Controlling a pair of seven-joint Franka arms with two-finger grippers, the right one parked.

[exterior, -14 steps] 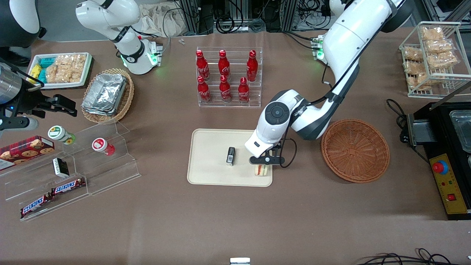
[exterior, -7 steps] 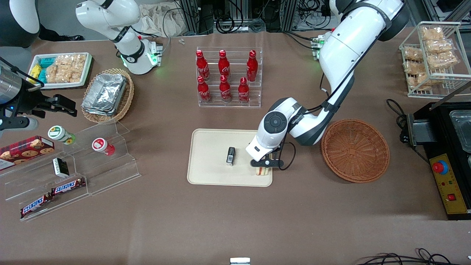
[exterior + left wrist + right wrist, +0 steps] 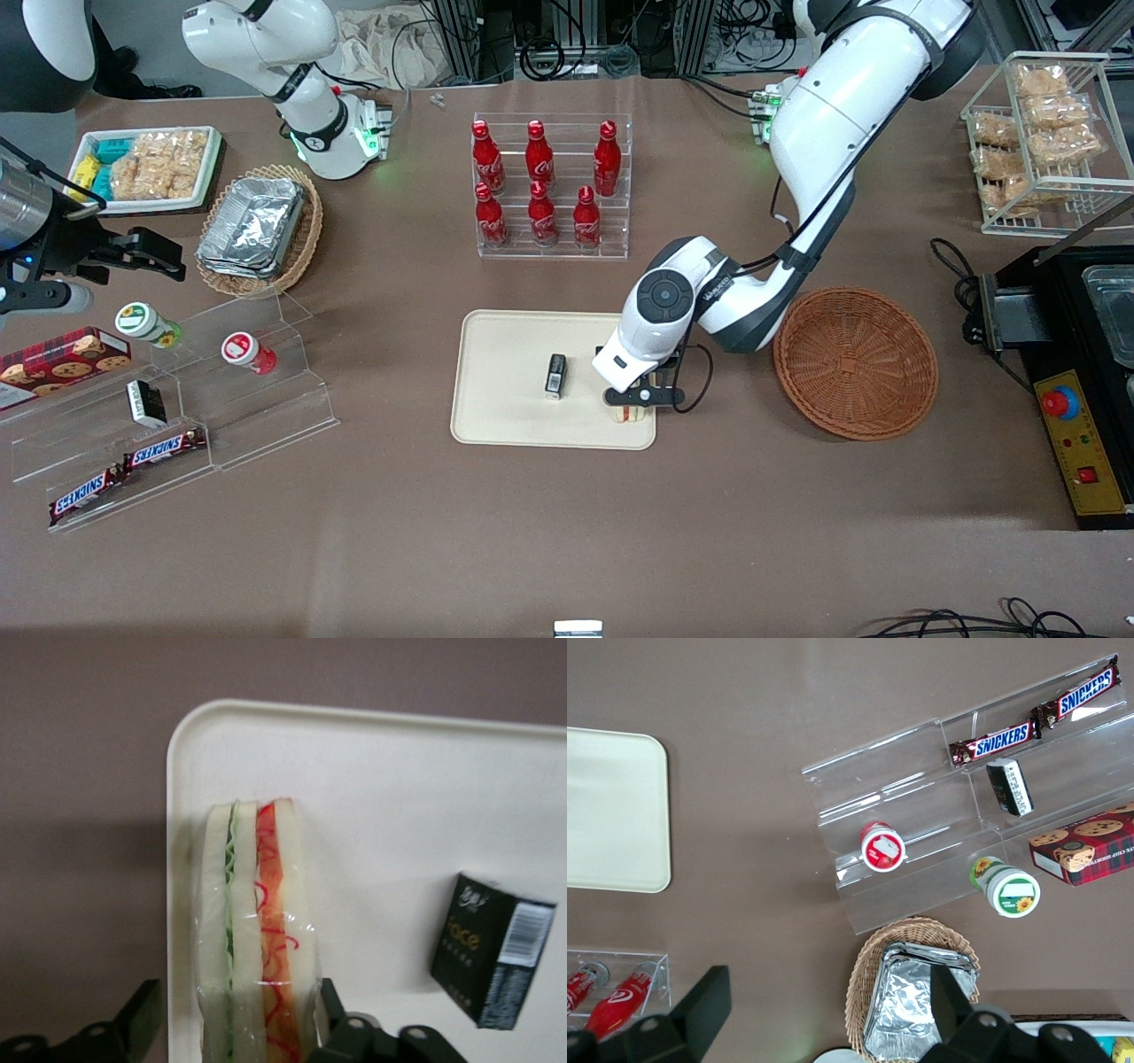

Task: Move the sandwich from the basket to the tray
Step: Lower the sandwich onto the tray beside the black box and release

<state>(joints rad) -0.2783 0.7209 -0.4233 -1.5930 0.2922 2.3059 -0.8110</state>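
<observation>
Placing step: claw (image 3: 631, 396) is hovering low over cream-beige rectangular tray (image 3: 399, 797), fingers spread w/ gaps, gripping nothing. Plastic-wrapped triangular sandwich (image 3: 257, 930) is resting on tray corner. Next: lifting straight up, prob.

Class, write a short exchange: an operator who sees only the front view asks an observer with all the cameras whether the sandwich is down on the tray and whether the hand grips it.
Operator: From the front I barely see the sandwich. Is it on the tray?
Observer: Yes. The left wrist view shows it standing on its edge on the tray, close to a rounded corner.
Operator: Does the hand grip it?
Observer: No. The hand straddles the sandwich open, and one of its fingers stands clear of the wrap with a gap between.
</observation>
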